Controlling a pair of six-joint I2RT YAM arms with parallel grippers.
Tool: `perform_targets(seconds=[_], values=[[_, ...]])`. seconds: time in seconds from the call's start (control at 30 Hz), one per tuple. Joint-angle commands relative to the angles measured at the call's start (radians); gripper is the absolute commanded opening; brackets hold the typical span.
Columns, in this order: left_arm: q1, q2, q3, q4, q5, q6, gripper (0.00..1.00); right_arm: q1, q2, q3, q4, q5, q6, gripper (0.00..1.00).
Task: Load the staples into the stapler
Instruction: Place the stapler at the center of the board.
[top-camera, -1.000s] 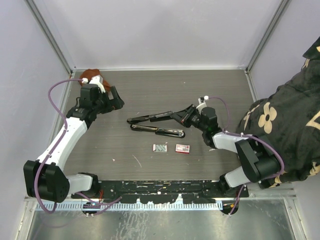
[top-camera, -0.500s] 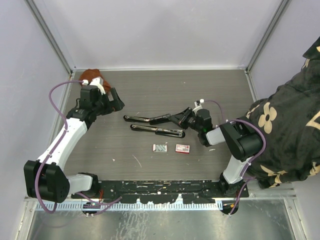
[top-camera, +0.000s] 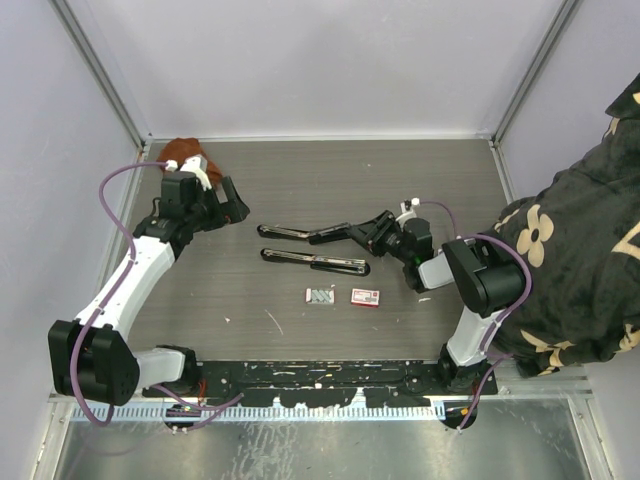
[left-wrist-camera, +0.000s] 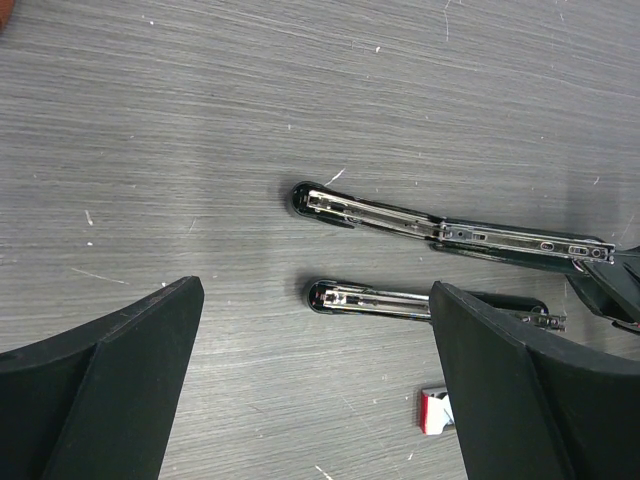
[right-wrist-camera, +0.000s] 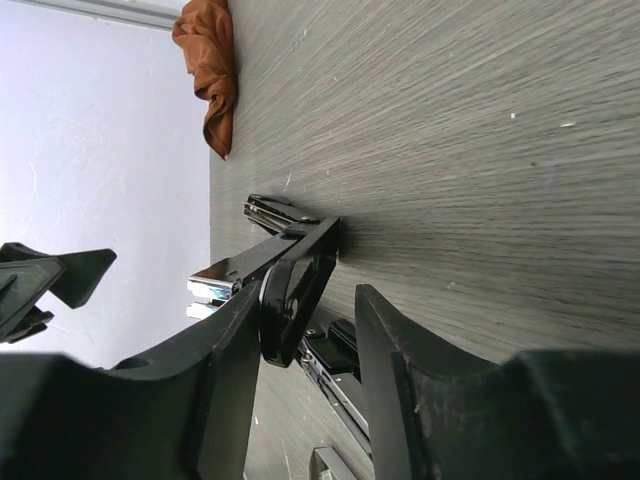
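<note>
Staples (top-camera: 319, 295) wait near the right claw (top-camera: 368, 236), toward its base, whose half-parted jaws seemingly straddle the opened stapler (top-camera: 310, 262) unclamped; back off straight without nudging it, left claw (top-camera: 236, 203) gaping empty

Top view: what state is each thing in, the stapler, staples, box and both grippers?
stapler: swung open, arms spread flat.
staples: lying loose, not yet loaded.
box: lying flat beside the staples, not touching them.
left gripper: open, empty.
right gripper: partly open around the stapler's right end.
</note>
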Motion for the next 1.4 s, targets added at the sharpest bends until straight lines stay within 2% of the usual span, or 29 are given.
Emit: perform_targets(seconds=[0.0, 0.13, 0.23, 0.33, 0.4, 0.57, 0.67, 0.83, 1.03, 1.37], values=[[0.010, -0.002, 0.004, 0.058, 0.021, 0.017, 0.98, -0.023, -0.015, -0.009, 0.114, -0.033, -0.018, 0.49], [0.012, -0.001, 0.004, 0.061, 0.020, 0.018, 0.98, -0.054, -0.036, -0.034, 0.108, -0.034, -0.029, 0.49], [0.013, 0.014, -0.003, 0.101, 0.037, 0.001, 0.98, -0.071, -0.051, -0.040, 0.080, -0.045, -0.053, 0.42], [0.011, 0.097, -0.009, 0.177, 0.072, -0.023, 1.00, -0.083, -0.054, -0.041, 0.069, -0.062, -0.066, 0.31], [0.010, 0.156, 0.007, 0.204, 0.101, -0.038, 0.96, -0.088, -0.053, -0.039, 0.049, -0.074, -0.077, 0.24], [-0.027, 0.291, 0.065, 0.257, 0.125, -0.030, 0.92, -0.094, -0.064, -0.056, -0.009, -0.059, -0.108, 0.23], [-0.037, 0.354, 0.095, 0.267, 0.133, -0.018, 0.91, -0.095, -0.073, -0.063, -0.036, -0.044, -0.130, 0.29], [-0.051, 0.453, 0.131, 0.302, 0.172, -0.011, 0.77, -0.103, -0.079, -0.067, -0.064, -0.028, -0.153, 0.33], [-0.075, 0.528, 0.172, 0.325, 0.183, -0.012, 0.55, -0.114, -0.088, -0.076, -0.094, -0.017, -0.174, 0.37], [-0.112, 0.566, 0.168, 0.380, 0.210, -0.037, 0.40, -0.127, -0.104, -0.096, -0.116, -0.008, -0.188, 0.34]])
